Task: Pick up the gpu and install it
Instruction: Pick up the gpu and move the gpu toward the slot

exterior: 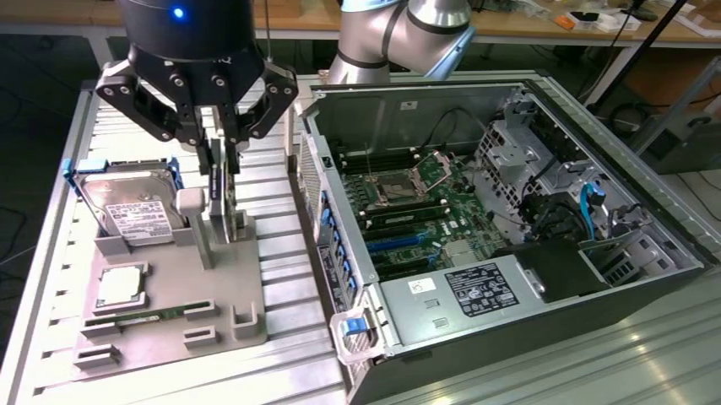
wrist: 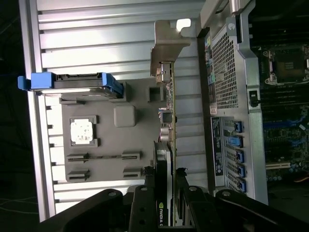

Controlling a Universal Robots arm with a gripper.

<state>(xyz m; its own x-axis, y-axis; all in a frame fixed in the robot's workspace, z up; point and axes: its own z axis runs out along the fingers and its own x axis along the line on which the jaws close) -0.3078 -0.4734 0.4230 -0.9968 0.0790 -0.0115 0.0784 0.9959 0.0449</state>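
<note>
The black gripper (exterior: 223, 173) clamps the gpu (exterior: 231, 215), a thin dark circuit card upright on a grey plastic tray (exterior: 169, 291). An open black computer case (exterior: 631, 312) stands at the exterior view's right.

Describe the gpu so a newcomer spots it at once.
Find the grey parts tray on the exterior view's left of the open computer case. The gpu stands on edge in the tray's upright holder, clamped by the gripper. Unlike the blue-framed hard drive beside it, it is a thin dark card.
</note>
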